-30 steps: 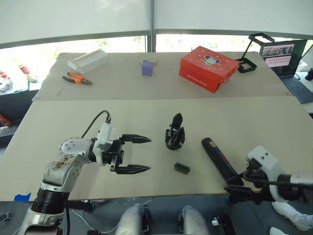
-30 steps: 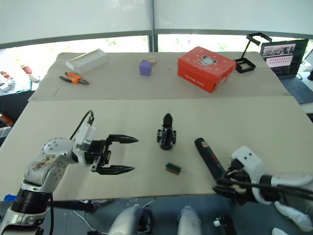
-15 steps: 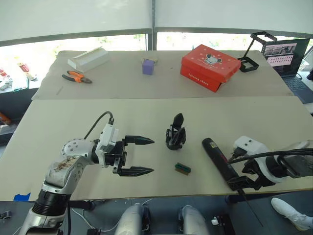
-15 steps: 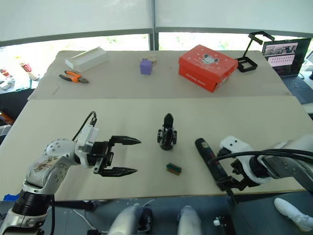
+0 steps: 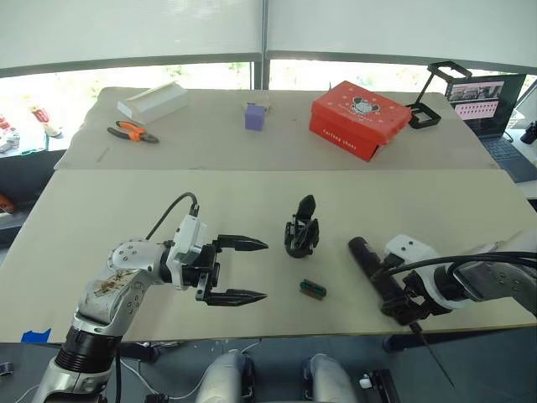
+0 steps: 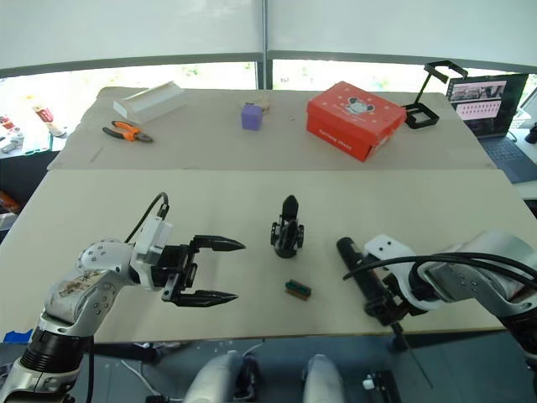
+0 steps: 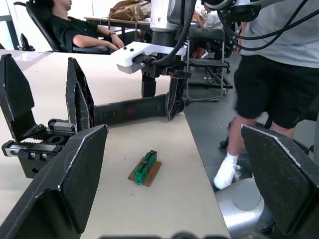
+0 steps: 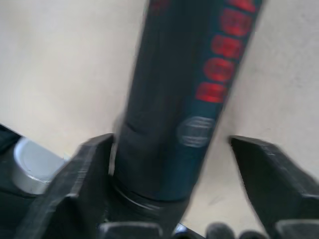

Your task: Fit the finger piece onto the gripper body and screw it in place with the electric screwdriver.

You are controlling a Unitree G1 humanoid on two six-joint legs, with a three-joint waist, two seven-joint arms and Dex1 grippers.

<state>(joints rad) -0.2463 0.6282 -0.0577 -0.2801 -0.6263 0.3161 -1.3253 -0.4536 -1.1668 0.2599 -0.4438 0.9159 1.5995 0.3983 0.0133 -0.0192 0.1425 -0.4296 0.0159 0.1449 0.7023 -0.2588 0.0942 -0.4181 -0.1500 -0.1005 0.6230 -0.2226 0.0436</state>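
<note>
Electric screwdriver [image 5: 379,271] lies on the surface between my right hand's [image 5: 404,299] spread fingers, not gripped yet. Gripper body [image 5: 301,232] sits ahead of my left hand [image 5: 252,270], which hovers open, holding nothing. Fitting and screwing look undone.

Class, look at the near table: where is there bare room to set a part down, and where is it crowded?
Bare: the table's far strip behind the gripper body, and its left end. Crowded: the near middle, between the left hand, green block, and the right hand at the screwdriver.
</note>
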